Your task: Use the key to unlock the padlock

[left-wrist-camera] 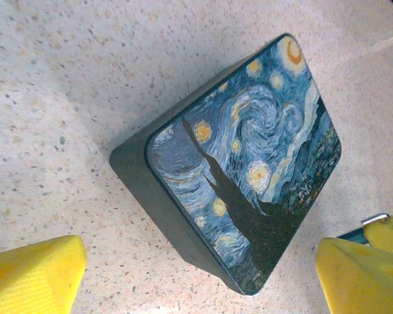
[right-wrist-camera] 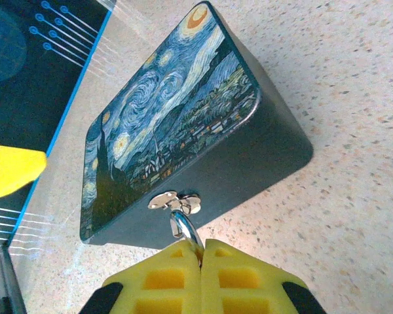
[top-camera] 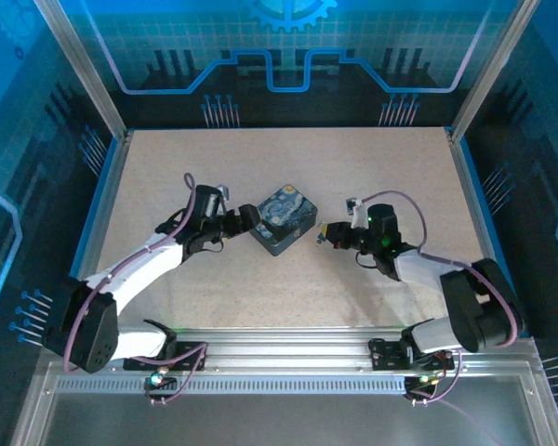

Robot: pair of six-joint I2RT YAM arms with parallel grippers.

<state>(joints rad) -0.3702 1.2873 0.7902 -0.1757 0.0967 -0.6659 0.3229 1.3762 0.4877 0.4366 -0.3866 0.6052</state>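
Padlock [right-wrist-camera: 185,229]: silver shackle free of the latch [right-wrist-camera: 173,201] on the tin [left-wrist-camera: 249,163], pinched between the pressed-together fingers of my right gripper [right-wrist-camera: 202,258]. Left gripper [top-camera: 246,220] is spread wide and empty, with the tin just ahead of its tips. Step, as I judge it: carrying the removed lock away from the tin. Next move calls for the padlock to be set down on the table by my right gripper.

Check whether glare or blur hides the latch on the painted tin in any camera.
Right wrist: latch sharp, bright glints on its metal but readable; padlock loop pinched in the shut right gripper. Left wrist: tin crisp, soft shadow along its left side. Top: even light, tin too small for fine detail.
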